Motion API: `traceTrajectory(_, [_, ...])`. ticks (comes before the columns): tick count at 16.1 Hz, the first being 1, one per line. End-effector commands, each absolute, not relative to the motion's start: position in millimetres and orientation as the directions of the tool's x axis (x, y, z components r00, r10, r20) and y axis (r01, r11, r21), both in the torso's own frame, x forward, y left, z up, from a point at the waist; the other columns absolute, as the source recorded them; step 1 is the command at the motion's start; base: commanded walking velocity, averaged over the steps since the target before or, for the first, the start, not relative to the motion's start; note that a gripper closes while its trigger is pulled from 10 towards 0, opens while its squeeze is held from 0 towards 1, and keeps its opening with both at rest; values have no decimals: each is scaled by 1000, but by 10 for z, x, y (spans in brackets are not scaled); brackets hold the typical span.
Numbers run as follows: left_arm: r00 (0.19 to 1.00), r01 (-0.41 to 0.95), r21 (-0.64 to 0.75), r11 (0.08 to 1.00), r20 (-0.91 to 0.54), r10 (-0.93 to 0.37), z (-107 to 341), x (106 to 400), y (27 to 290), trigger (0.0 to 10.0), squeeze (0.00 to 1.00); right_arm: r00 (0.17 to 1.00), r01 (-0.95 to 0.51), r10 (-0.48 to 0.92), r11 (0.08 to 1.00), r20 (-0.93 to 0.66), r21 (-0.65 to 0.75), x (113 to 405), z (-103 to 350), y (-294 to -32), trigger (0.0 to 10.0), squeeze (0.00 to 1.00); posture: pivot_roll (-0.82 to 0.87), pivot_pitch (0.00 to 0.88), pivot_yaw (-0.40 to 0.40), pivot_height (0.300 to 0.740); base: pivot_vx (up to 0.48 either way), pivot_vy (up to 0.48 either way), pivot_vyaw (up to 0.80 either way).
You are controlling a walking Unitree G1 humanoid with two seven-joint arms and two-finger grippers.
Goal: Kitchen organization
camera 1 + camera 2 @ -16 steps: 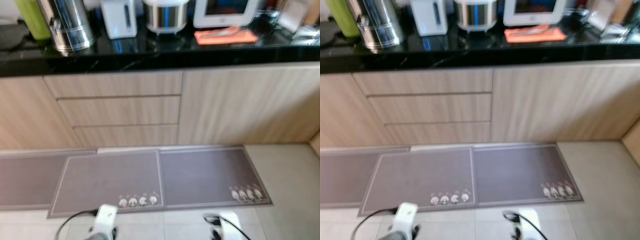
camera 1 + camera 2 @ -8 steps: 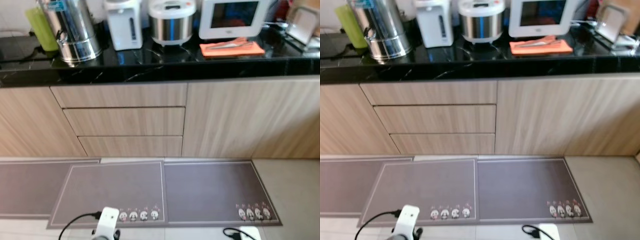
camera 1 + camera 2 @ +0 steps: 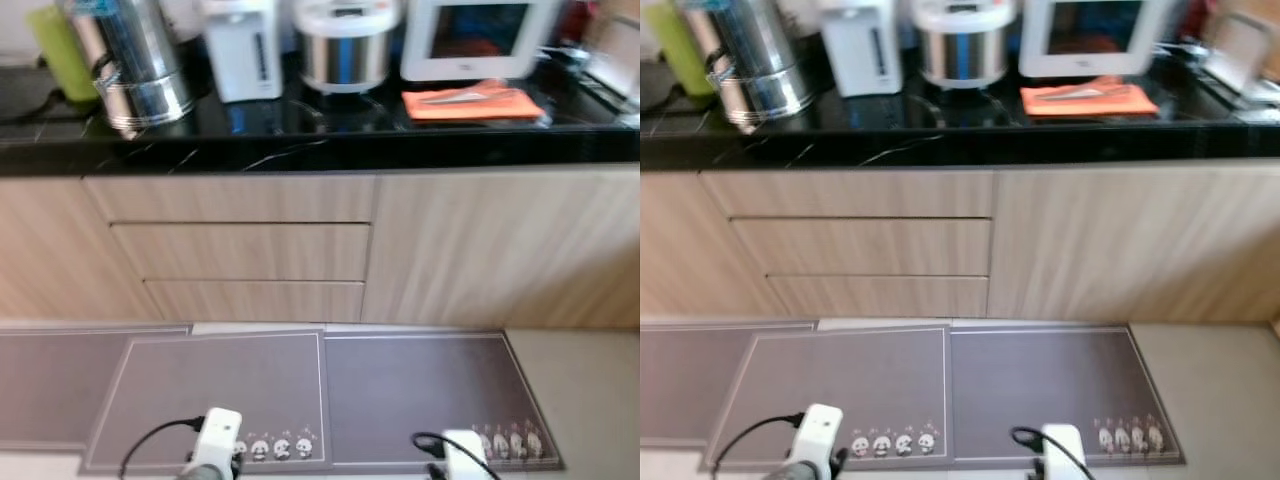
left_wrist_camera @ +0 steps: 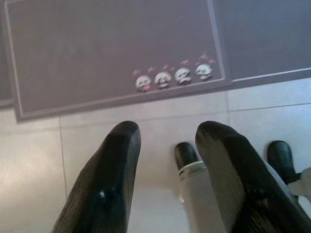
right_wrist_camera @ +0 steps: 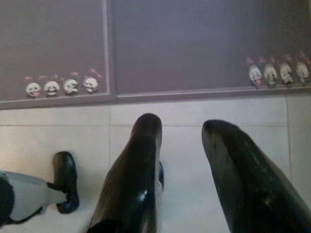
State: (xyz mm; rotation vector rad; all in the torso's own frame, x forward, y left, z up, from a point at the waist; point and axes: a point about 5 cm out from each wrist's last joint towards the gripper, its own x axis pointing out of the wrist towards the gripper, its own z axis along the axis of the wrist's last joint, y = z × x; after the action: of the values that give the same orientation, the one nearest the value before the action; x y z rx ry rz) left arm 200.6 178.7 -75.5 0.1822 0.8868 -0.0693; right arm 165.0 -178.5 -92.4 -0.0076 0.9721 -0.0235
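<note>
While the black counter (image 3: 330, 150) is seen straight ahead, it's loaded with a steel urn (image 3: 135, 60), a white kettle (image 3: 240, 45), a rice cooker (image 3: 345, 45), a white-framed screen (image 3: 480, 35) and an orange cloth (image 3: 472, 102). Wooden drawers (image 3: 240, 250) are set below, with grey mats (image 3: 320, 395) on the tiled floor. Both arms are hung low: the left gripper (image 4: 167, 141) and right gripper (image 5: 182, 131) are spread apart, nothing pinched.
</note>
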Motion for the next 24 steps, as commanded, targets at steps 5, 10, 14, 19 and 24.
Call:
traceTrajectory(5, [610,133,137,982,-792,28,-793,1939,1794,10000,0,545,21,-40,999,-837,-34,1513,-953,-1963,10000,0,-112,0,13,740,151,0,0])
traceTrajectory(10, [612,140,143,980,-790,28,-788,1947,1799,10000,0,539,51,-70,997,-840,-50,1329,-948,-2276,10000,0,-116,0,19,740,0,0,0])
traceTrajectory(14, [606,140,136,981,-795,24,-794,1941,1790,10000,0,533,61,-66,997,-844,-39,1328,-965,-2217,10000,0,-113,0,17,740,0,0,0])
traceTrajectory(19, [598,143,137,980,-801,25,-799,1934,1790,10000,0,549,32,-35,999,-835,-21,1505,-969,-1855,10000,0,-104,0,14,740,0,0,0])
traceTrajectory(24, [569,164,162,973,-821,41,-814,1918,1795,10000,0,599,45,-35,999,-800,-10,1632,-919,-1779,10000,0,-100,0,11,740,0,0,0])
